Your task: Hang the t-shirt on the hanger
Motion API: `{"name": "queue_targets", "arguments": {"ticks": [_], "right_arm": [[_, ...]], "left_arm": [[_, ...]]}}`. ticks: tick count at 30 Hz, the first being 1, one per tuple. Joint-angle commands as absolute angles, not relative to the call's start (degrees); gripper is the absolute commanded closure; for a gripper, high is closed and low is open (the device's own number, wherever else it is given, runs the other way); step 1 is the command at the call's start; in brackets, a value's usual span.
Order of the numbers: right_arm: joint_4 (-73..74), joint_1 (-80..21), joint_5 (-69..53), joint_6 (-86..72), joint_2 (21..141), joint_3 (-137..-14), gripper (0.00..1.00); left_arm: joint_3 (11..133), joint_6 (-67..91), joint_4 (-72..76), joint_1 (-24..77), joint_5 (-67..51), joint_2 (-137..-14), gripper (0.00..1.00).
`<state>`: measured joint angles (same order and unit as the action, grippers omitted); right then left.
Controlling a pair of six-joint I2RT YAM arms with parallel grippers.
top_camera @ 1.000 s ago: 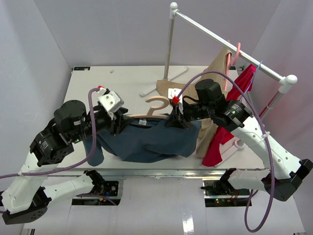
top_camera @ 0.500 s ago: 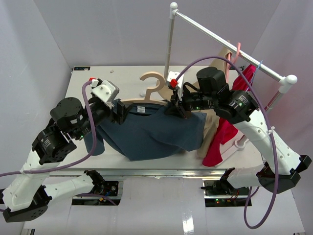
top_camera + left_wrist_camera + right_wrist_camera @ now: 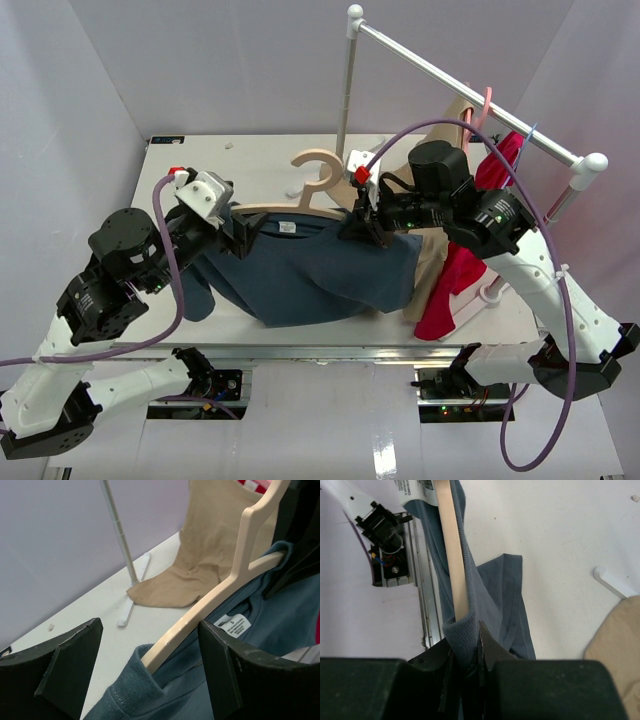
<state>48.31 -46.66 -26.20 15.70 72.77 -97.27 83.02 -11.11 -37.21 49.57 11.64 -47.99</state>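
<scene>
Raised now, hanger (image 3: pixel 290 208) lies left-right, hook away; left gripper (image 3: pixel 247 230) gapes, right gripper (image 3: pixel 362 228) pinches t-shirt (image 3: pixel 320 275).

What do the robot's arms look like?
The left arm and right arm are white with chunky round black joints. A purple cable loops along each. A white box with a red tip sits near each wrist. The fingers are flat, black and blocky.

matt slate-blue cloth t-shirt (image 3: pixel 320 278), smooth pale wood-look hanger (image 3: pixel 200 613), matt white table (image 3: pixel 260 165)
</scene>
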Motion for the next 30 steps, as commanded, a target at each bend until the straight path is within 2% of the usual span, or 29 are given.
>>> {"name": "queue_targets", "arguments": {"ticks": [1, 9, 11, 14, 18, 20, 24, 30], "right_arm": [[47.5, -45.8, -29.6, 16.3, 69.9, -96.3, 0.92], [47.5, -46.7, -30.5, 17.3, 70.1, -95.9, 0.92], [46.0, -46.7, -28.9, 16.2, 69.6, -95.2, 0.92], [43.8, -46.6, -19.6, 13.1, 69.0, -95.3, 0.92], [45.5, -46.1, -11.5, 6.6, 72.6, -103.7, 0.92], [46.3, -46.0, -9.4, 2.7, 75.1, -110.2, 0.92], [48.5, -46.0, -14.1, 1.0, 78.4, -119.3, 0.92], [48.8, -46.0, -13.9, 1.0, 75.7, -118.7, 0.92]], "left_arm": [[89.0, -8.9, -36.7, 48.7, -3.7, -48.8, 0.06], [94.2, -3.2, -35.4, 48.6, -20.1, -53.4, 0.03], [94.8, -2.5, -36.6, 48.7, -15.2, -53.3, 0.03], [92.8, -1.9, -37.7, 48.7, 0.7, -51.1, 0.03], [85.1, -1.8, -37.8, 48.7, 16.0, -48.2, 0.07], [79.2, -0.6, -36.8, 48.7, 18.8, -46.2, 0.11], [68.5, 1.9, -32.6, 48.7, 19.1, -42.4, 0.15], [60.7, 3.1, -27.2, 48.6, 26.5, -38.3, 0.24]]}}
